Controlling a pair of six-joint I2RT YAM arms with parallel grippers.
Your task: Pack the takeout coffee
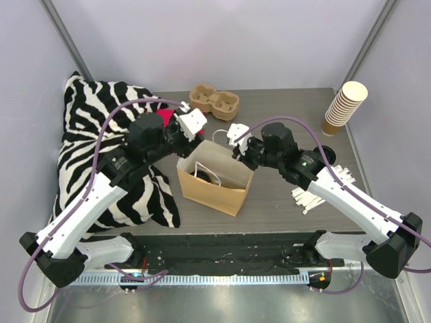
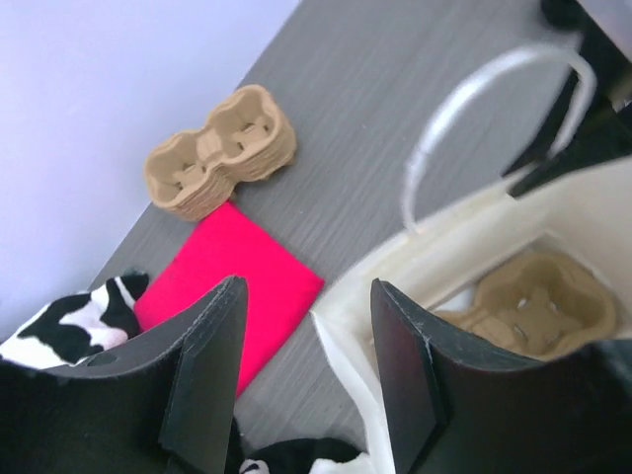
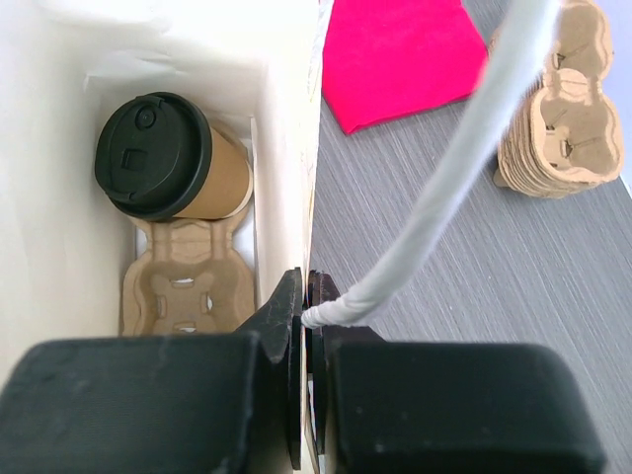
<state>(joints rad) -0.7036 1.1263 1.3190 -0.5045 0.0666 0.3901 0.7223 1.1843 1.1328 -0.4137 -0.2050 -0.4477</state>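
The takeout coffee [image 3: 168, 163], a tan cup with a black lid, stands inside the brown paper bag [image 1: 215, 194] on a pulp carrier [image 3: 186, 291]. From above, only its lid [image 1: 205, 176] shows. My right gripper [image 3: 306, 278] is shut on the bag's rim [image 3: 286, 118] at the foot of a white handle [image 3: 464, 168]. My left gripper [image 2: 308, 286] hovers over the bag's far left corner [image 2: 341, 331]. Its jaws stand apart, with the rim's edge below the gap. The left wrist view shows the carrier [image 2: 538, 301] but not the cup.
A stack of pulp carriers [image 1: 214, 101] lies at the back, with a red cloth [image 1: 165, 116] beside it. A zebra cushion [image 1: 101, 134] fills the left side. Stacked lidless cups [image 1: 345, 106] lean at the back right. White sticks [image 1: 316, 192] lie under the right arm.
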